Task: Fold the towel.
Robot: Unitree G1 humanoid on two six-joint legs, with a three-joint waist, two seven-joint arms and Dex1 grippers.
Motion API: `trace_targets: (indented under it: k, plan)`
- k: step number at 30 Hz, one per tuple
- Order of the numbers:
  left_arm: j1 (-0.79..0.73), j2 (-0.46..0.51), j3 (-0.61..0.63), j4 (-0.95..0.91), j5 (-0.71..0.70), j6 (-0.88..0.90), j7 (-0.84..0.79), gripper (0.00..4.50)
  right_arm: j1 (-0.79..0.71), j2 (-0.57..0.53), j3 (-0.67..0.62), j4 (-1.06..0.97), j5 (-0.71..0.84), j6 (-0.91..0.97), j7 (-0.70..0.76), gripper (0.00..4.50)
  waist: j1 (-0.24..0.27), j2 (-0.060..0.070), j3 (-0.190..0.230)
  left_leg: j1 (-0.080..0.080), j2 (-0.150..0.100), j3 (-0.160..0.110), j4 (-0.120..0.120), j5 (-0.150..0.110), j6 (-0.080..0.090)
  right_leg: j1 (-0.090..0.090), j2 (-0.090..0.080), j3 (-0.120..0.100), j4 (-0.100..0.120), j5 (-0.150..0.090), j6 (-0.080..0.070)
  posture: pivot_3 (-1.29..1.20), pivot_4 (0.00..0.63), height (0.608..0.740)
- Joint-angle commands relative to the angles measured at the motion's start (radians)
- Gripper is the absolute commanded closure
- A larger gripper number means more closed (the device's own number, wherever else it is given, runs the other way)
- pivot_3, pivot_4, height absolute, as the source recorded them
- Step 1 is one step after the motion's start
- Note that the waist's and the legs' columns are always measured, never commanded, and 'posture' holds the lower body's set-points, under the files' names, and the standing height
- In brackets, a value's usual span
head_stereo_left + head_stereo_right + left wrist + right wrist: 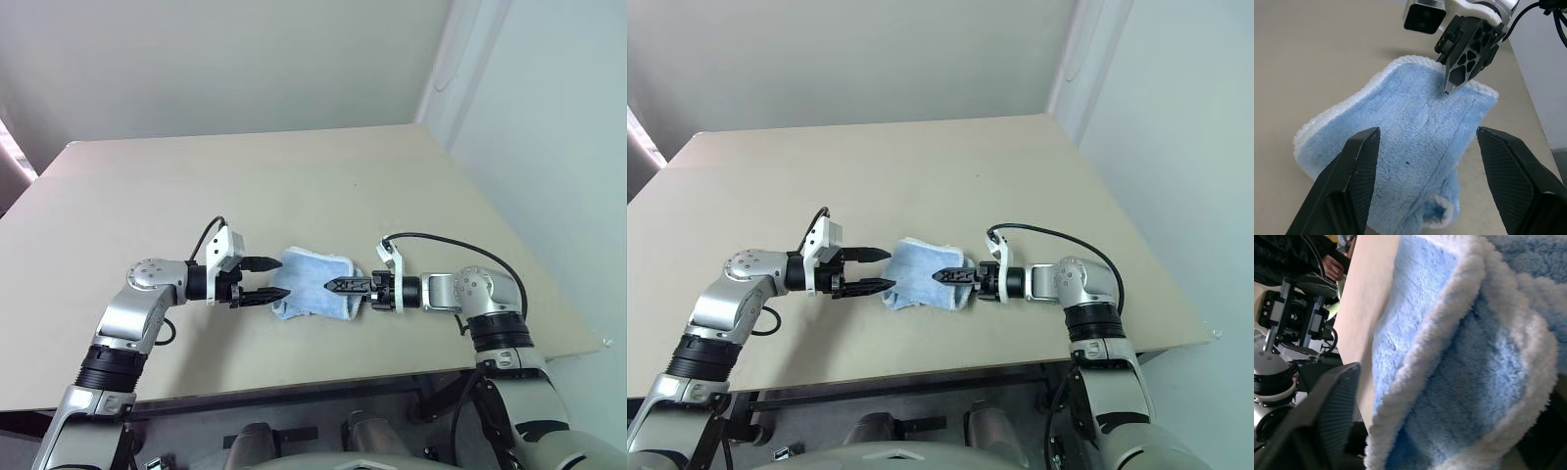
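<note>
Between the two pincers, the towel (313, 285) lies bunched on the tabletop (294, 186), loosely crumpled and not yet neatly folded. Left pincer (270, 279) has its fingers apart, just beside the towel's near edge. Right pincer (335, 285) reaches over the opposite edge; it does not grip yet. Folding is still to be done.

Head cameras look down; wrist cameras closely share the towel (1415, 147).
</note>
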Motion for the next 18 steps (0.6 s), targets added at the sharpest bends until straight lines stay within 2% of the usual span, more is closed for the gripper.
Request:
trace_targets:
  k: [1, 6, 10, 18]
  plan:
    - [-0.018, 0.003, 0.004, -0.011, -0.007, -0.017, 0.008, 1.15, -0.02, 0.001, -0.003, 0.009, -0.003, -0.007, 0.01, 1.25, 0.001, 0.0, 0.0, 0.0, 0.0, 0.0, 0.0, 0.0, 0.0, 0.0, 0.0, 0.0, 0.0, 0.0, 0.0, 0.0, 0.0, 0.74]
    - [-0.019, 0.007, 0.014, -0.008, -0.011, -0.015, 0.018, 1.15, -0.038, 0.0, -0.049, 0.02, 0.011, -0.009, 0.003, 3.14, 0.005, 0.0, 0.0, -0.002, 0.0, 0.0, 0.0, 0.0, 0.0, -0.002, 0.0, 0.0, 0.0, 0.0, 0.0, 0.0, 0.0, 0.74]
    - [-0.029, 0.009, 0.039, 0.009, -0.027, -0.002, 0.037, 1.15, -0.074, 0.026, -0.119, 0.003, 0.047, 0.011, -0.027, 4.46, 0.005, 0.001, 0.0, -0.003, 0.0, 0.0, 0.0, 0.0, 0.0, -0.003, 0.0, 0.0, 0.0, 0.0, 0.0, 0.0, 0.0, 0.74]
    - [-0.034, 0.022, 0.061, 0.027, -0.047, 0.004, 0.052, 1.15, -0.18, 0.004, -0.321, 0.073, 0.08, -0.042, -0.118, 4.46, 0.009, 0.002, 0.001, -0.004, 0.0, 0.0, 0.0, 0.0, 0.0, -0.003, 0.0, 0.0, 0.0, 0.0, 0.0, 0.0, 0.0, 0.74]
